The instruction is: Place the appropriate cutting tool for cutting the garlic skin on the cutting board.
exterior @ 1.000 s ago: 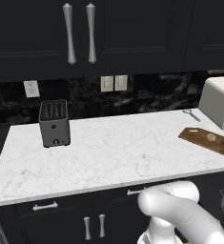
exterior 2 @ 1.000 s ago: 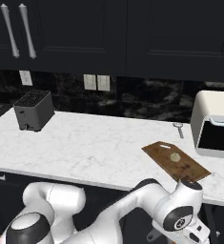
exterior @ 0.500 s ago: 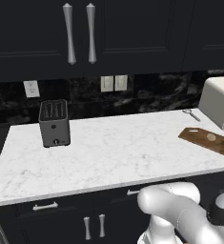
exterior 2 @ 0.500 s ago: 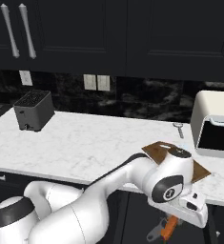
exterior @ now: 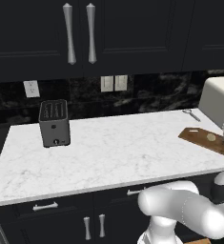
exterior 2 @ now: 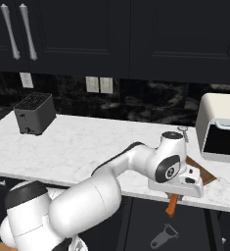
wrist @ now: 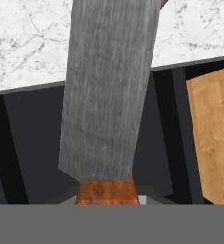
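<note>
your gripper [exterior 2: 174,192] clenched on a knife [wrist: 108,90] by its orange-brown handle, wide grey blade reaching over the marble counter [exterior: 113,147] edge, dark cutting board [exterior: 205,139] at the counter's right end, garlic [exterior: 211,137] resting on it

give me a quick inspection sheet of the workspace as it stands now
surface: white marble counter, dark cabinets above and below
job's things: cutting board at the counter's right end with the garlic on it; knife with a grey blade and reddish-brown handle
clutter: black toaster at left; small metal tool near the wall; white appliance at right; peeler low in front of the cabinets
grippers: gripper at the counter's front edge by the board, shut on the knife
cables: nothing seen
surroundings: wall outlets on the black backsplash
</note>
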You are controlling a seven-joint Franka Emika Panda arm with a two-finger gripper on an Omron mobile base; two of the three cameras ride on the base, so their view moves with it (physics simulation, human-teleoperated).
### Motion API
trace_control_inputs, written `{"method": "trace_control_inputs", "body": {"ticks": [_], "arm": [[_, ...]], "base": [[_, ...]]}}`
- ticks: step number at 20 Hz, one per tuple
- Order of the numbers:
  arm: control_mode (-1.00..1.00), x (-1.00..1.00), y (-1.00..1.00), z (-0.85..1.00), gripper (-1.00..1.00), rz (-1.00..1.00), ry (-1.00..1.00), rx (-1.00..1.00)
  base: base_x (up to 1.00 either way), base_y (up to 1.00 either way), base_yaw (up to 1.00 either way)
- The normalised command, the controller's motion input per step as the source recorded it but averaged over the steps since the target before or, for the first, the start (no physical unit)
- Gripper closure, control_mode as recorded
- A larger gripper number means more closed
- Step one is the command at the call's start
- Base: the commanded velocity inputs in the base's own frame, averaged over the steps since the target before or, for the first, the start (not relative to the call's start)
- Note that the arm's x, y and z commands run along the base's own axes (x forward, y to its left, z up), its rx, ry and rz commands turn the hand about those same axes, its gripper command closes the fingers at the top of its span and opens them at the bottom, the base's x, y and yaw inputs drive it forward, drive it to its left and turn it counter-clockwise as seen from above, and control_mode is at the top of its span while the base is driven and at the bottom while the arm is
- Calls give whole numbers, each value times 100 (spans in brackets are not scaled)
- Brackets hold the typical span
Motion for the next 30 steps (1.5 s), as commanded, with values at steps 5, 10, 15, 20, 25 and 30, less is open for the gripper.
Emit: {"method": "trace_control_inputs", "body": {"ticks": [5, 10, 15, 20, 25, 30], "arm": [[-100, 94, -2, -1, 100, 14, 0, 0], [-100, 100, -11, -10, 100, 18, 0, 1], [-100, 98, -43, -8, 100, 17, 0, 5], [-100, 86, -58, -21, 100, 13, 0, 8], [-100, 71, -53, -30, 100, 10, 0, 9], [-100, 18, -7, -38, -100, 11, 2, 0]], "base": [[0, 0, 0], [0, 0, 0], [0, 0, 0], [0, 0, 0], [0, 0, 0], [0, 0, 0]]}}
